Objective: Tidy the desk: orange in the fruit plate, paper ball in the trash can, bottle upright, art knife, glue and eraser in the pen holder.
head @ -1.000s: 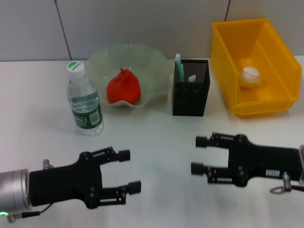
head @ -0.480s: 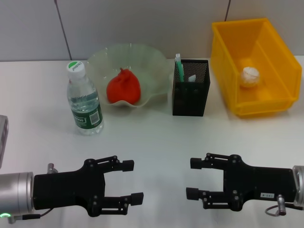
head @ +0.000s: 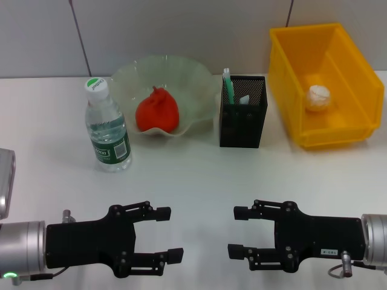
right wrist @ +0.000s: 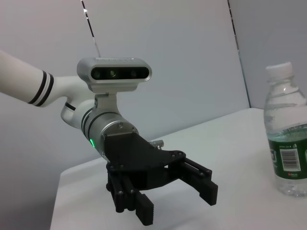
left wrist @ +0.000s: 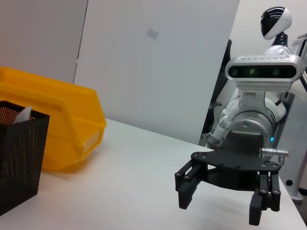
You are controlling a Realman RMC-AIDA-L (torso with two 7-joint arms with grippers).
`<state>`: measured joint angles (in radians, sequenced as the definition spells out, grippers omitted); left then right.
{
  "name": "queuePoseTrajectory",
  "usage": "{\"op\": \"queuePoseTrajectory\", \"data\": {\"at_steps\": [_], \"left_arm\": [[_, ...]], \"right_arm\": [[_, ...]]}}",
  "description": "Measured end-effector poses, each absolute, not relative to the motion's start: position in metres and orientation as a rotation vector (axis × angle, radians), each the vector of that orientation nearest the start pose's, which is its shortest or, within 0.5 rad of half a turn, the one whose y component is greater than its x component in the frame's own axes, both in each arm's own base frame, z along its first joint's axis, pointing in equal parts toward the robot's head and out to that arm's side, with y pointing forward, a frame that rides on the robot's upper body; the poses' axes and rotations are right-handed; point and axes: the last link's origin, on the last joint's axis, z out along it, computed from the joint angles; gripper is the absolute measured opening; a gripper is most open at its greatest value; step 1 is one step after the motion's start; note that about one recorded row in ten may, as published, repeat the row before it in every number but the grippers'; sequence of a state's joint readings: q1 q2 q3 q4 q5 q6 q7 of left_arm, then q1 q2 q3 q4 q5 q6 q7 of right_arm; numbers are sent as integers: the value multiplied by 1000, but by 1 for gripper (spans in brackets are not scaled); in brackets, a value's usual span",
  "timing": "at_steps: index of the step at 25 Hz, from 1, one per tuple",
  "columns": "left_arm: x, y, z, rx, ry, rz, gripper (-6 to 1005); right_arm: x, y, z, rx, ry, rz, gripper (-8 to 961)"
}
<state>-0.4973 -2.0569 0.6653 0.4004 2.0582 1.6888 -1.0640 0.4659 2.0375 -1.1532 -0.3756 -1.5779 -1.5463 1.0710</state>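
Both arms sit low at the near edge of the white worktop [head: 199, 175], facing each other. The left gripper [head: 164, 234] has its fingers spread apart and holds nothing; the right gripper [head: 237, 231] is likewise spread and empty — each also shows in the other arm's wrist view, hovering just over the surface.

Farther back, the bottle [head: 107, 126] stands upright with its cap on, just beside the pale green fruit plate [head: 193, 81]. The orange [head: 157, 112] lies in that plate. Between the plate and the yellow trash can [head: 290, 84] stands the black mesh pen holder [head: 242, 118], with a green-handled tool and something white sticking up from it — which items exactly cannot be told. The paper ball [head: 319, 96] rests inside the trash can.
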Motion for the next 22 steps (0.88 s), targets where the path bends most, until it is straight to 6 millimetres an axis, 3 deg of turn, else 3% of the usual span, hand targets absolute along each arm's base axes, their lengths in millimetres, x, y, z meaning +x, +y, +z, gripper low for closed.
{"op": "queuePoseTrajectory", "data": {"at_steps": [22], "left_arm": [[-278,275,-36,-2886,-484,-837,836]], "right_arm": [[263,280,-54,-2884,469,870,757]]}}
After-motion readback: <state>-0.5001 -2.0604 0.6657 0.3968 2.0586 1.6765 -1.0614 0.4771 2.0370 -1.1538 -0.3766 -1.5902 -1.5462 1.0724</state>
